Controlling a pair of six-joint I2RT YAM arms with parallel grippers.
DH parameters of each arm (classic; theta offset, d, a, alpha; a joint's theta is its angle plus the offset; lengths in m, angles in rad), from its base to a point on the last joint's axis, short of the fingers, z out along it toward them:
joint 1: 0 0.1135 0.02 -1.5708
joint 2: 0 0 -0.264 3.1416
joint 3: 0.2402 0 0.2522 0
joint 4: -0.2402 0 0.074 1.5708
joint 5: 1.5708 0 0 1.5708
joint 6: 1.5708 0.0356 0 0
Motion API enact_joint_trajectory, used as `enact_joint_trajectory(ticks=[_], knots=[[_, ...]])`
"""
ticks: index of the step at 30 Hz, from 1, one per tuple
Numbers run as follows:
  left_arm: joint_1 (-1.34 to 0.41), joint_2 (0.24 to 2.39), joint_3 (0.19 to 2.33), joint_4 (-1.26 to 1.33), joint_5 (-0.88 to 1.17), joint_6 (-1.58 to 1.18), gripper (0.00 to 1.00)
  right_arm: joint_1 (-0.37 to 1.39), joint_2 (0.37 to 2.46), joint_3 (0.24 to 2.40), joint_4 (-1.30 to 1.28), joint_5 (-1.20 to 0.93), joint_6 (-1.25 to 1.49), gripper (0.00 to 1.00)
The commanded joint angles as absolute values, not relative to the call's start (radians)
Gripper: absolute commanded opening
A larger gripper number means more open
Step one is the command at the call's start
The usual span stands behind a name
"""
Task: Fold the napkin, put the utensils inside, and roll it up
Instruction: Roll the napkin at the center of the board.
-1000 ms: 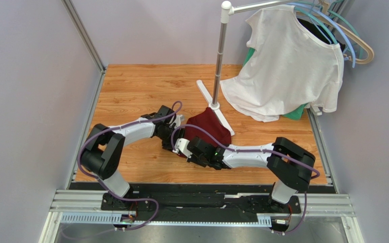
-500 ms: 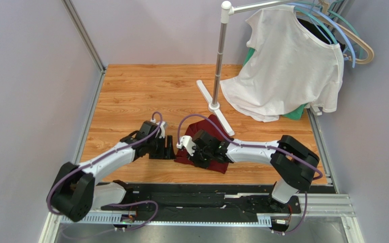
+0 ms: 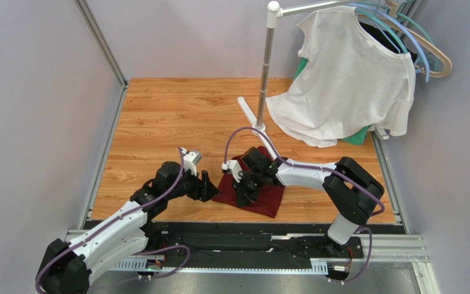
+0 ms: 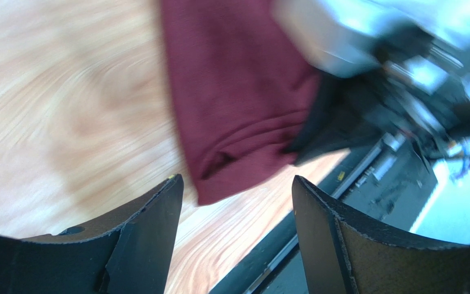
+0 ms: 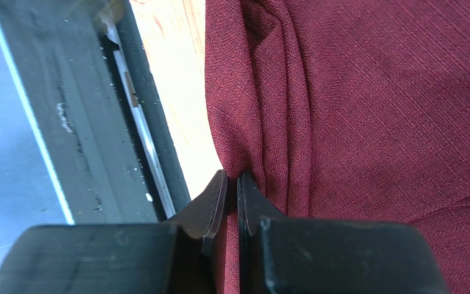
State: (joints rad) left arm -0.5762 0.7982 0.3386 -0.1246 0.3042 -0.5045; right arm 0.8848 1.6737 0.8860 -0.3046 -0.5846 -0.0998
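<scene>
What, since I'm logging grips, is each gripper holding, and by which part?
The right gripper pinches the napkin by a fold along its edge; the left gripper is open, holding nothing.

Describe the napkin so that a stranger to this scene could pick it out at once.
On the wooden table, look towards the near edge, just in front of the metal stand. There lies the napkin, with the right gripper pinching a fold of it. It is small, plain and dark maroon, unlike the large white T-shirt hanging behind.
</scene>
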Motion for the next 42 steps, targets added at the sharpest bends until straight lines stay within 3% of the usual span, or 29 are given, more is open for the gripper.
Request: enact_joint_trajectory(ticks=[1,7,24,42], knots=[[-0.672,0.744,0.304,0.119,0.316,-0.397,0.73,0.839,1.706,0.940,-0.337,-0.741,-0.089,0.00],[-0.811,0.914,0.388,0.184,0.327,-0.266,0.70,0.785,1.766,0.977,-0.351,-0.831,-0.100,0.00],[-0.871,1.235,0.459,0.268,0.351,-0.091,0.64,0.684,1.856,1.005,-0.399,-0.979,-0.155,0.00],[-0.897,1.368,0.506,0.233,0.334,-0.049,0.64,0.627,1.920,1.045,-0.449,-1.060,-0.187,0.00]])
